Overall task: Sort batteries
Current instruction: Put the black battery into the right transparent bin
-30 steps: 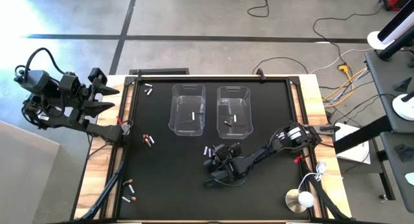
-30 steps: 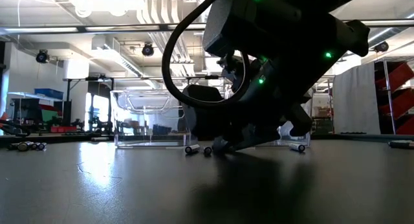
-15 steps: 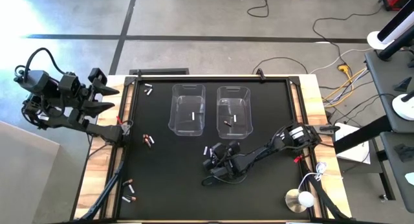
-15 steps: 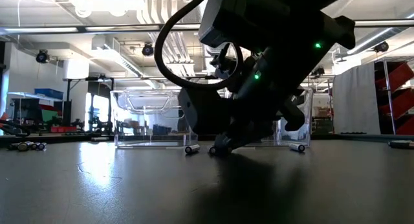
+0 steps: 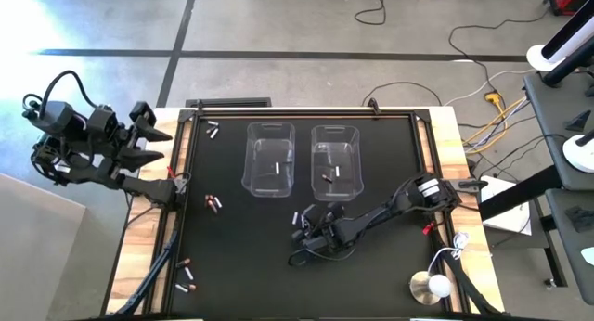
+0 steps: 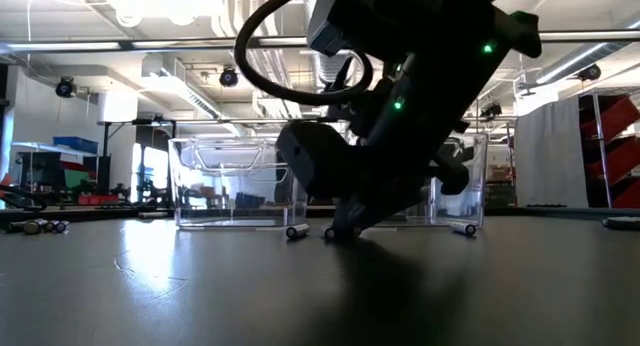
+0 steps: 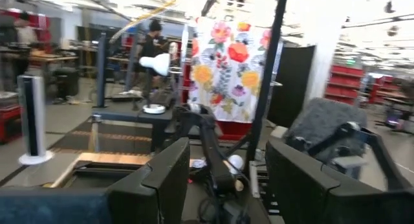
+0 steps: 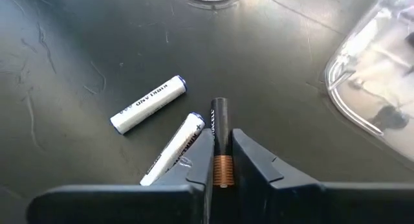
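Fingers of the right hand [image 8: 221, 160] pinch a dark cylindrical battery with a copper-coloured end [image 8: 220, 141] between them, low on the black matte surface [image 5: 241, 256] just in front of the 2 clear plastic bins. In the high view that hand [image 5: 307, 230] sits near the surface's middle, below the right-hand clear bin [image 5: 335, 158]. 2 silvery-white cylindrical batteries [image 8: 147, 104] lie just beside the held cell — one [image 8: 173, 147] touching or nearly touching a finger [image 8: 194, 160]. Each bin holds a white cell; the left-hand clear bin [image 5: 270, 157] shows 1 [image 5: 277, 165], and the right one also has a dark cell. More batteries lie scattered: a pair near the far left corner [image 5: 213, 129], some at the left edge [image 5: 213, 202], others near the front left [image 5: 187, 275]. The left hand [image 5: 144, 135] waits off the surface's left side — its fingers spread wide.
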Available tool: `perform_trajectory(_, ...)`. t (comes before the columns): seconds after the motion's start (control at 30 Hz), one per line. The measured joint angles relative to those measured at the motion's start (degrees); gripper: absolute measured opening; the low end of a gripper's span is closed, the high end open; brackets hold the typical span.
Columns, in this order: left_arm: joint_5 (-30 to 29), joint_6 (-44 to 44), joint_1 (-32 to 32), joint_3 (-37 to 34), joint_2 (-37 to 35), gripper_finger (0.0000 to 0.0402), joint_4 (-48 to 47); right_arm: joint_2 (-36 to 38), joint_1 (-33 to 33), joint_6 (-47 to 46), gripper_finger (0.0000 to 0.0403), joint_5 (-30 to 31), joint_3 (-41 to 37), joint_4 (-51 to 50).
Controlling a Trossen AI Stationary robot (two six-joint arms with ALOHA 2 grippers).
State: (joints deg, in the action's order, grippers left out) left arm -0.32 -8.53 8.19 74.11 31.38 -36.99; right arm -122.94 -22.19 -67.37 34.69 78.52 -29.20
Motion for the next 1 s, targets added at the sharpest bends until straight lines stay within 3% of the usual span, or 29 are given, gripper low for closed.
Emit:
perform_trajectory(0.37,1.43,1.87,0.0,0.0,-0.09,0.0181,-0.07,6.36,0.05,0.72,0.0035,-8.55,-0.25,-7.47)
perform_trajectory(0.67,1.43,2.22,0.0,-0.04,-1.73,0.0181,-2.39,15.88,0.34,4.35,0.0034,-24.02,-0.34,-9.04)
perform_trajectory(0.77,1.27,2.35,0.0,-0.04,-2.81,0.0181,-3.2,20.76,0.5,4.28,0.0034,-23.78,-0.29,-9.06)
perform_trajectory(1.0,0.82,4.01,-0.02,-0.04,-4.51,0.0181,-2.27,29.88,6.59,7.58,0.0034,-13.24,1.75,-9.16)
